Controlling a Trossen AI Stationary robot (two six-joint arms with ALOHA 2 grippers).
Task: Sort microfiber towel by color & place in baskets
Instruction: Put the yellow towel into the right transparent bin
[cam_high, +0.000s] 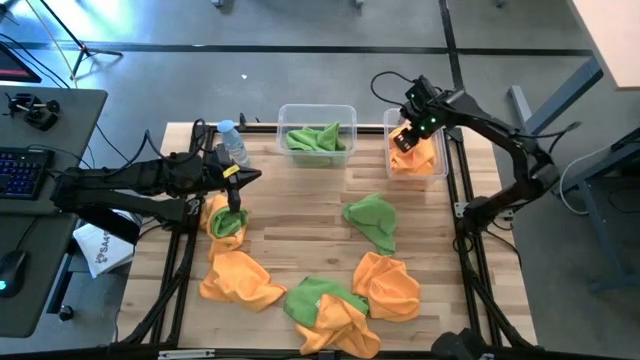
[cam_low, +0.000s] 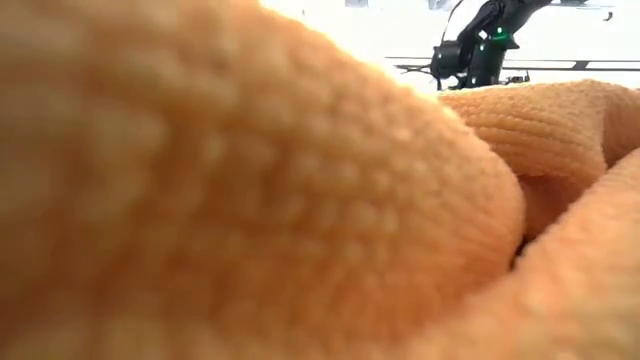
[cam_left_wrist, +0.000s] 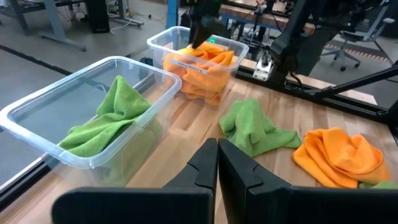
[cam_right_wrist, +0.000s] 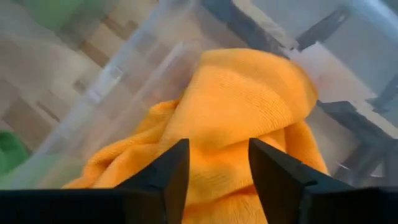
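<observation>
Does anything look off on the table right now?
Nothing spilled or damaged. One oddity: the low view is almost wholly blocked by an orange towel against the lens. Sorting looks right: green in the wider basket, orange in the narrower basket, where the right gripper hovers open.

I count two clear baskets: the wider basket (cam_high: 317, 132) and, to its right, the narrower basket (cam_high: 416, 147). I see two robot arms. Green towels number four: one in the wider basket (cam_high: 316, 138), one loose just below it (cam_high: 374, 220), one nearer me (cam_high: 318, 296), one at lower left (cam_high: 229, 222). Orange towels number five, one inside the narrower basket (cam_high: 413, 158). One water bottle (cam_high: 234, 146) stands left of the wider basket.
</observation>
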